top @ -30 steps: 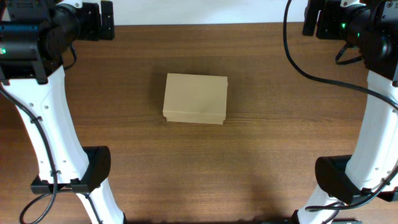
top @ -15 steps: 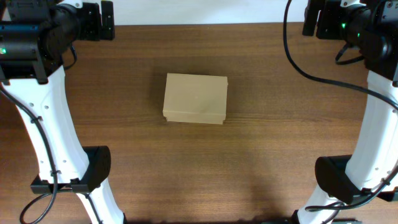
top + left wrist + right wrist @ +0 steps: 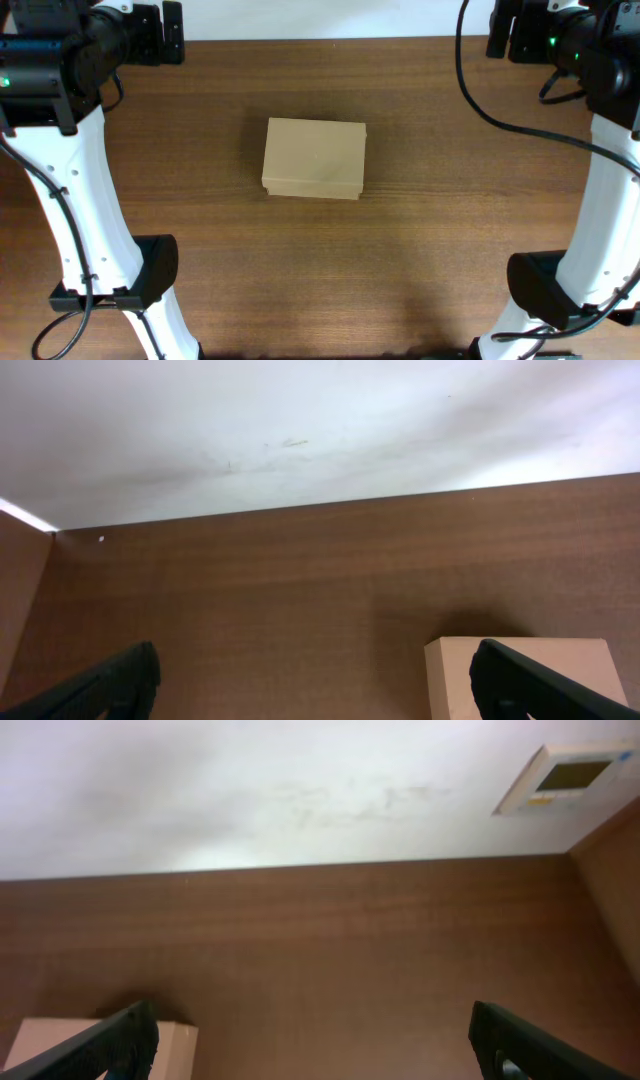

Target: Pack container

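Note:
The container [image 3: 314, 158] is a plain tan cardboard box with its lid shut, lying flat in the middle of the wooden table [image 3: 430, 240]. A corner of it shows at the lower right of the left wrist view [image 3: 450, 675] and at the lower left of the right wrist view [image 3: 60, 1038]. My left gripper [image 3: 322, 695] is open and empty, held high at the far left, away from the box. My right gripper [image 3: 325, 1055] is open and empty, held high at the far right. In the overhead view both grippers' fingers show just inside the top edge.
A white wall [image 3: 300, 430] runs behind the table's far edge. A small wall panel [image 3: 570, 778] shows at the upper right of the right wrist view. The arm bases stand at the near left [image 3: 140, 280] and near right [image 3: 540, 290] of the table.

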Tool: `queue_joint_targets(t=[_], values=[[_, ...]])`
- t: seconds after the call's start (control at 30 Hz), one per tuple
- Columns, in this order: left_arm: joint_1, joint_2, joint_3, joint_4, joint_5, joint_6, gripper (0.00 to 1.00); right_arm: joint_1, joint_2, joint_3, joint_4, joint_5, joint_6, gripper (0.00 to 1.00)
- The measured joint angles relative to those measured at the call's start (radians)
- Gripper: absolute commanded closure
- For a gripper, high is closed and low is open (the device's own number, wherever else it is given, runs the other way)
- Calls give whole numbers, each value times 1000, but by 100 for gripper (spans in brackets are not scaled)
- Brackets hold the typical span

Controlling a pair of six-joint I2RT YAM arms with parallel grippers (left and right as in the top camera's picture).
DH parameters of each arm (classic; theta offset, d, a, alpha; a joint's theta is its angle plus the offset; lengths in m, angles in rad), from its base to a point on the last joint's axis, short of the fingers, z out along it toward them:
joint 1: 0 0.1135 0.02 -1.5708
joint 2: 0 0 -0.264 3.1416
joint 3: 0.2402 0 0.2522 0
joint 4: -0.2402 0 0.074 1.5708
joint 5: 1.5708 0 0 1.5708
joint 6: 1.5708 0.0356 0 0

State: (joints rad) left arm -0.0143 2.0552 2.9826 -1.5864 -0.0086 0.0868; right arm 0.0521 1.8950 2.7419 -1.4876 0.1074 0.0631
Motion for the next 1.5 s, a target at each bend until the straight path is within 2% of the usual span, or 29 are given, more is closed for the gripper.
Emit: queue_joint_targets(t=[0.17,0.33,0.53,0.73,1.0,1.17,1.5], values=[[0,0,0,0,0,0,0,0,-198,-278,232,-12,-1,1],[0,0,0,0,0,0,0,0,-581,-765,589,-21,0,1],[0,0,0,0,0,0,0,0,-995,-1276,860,-22,0,1],[0,0,0,-1,0,0,0,-8,-1311,-1709,899,-23,0,1],[0,0,0,-1,0,0,0,-61,-1591,-2094,933,-22,11,1],[0,0,0,-1,0,0,0,-65,-1709,-2242,940,-23,48,1],[0,0,0,-1,0,0,0,-65,-1872,-2427,941,-23,95,1]])
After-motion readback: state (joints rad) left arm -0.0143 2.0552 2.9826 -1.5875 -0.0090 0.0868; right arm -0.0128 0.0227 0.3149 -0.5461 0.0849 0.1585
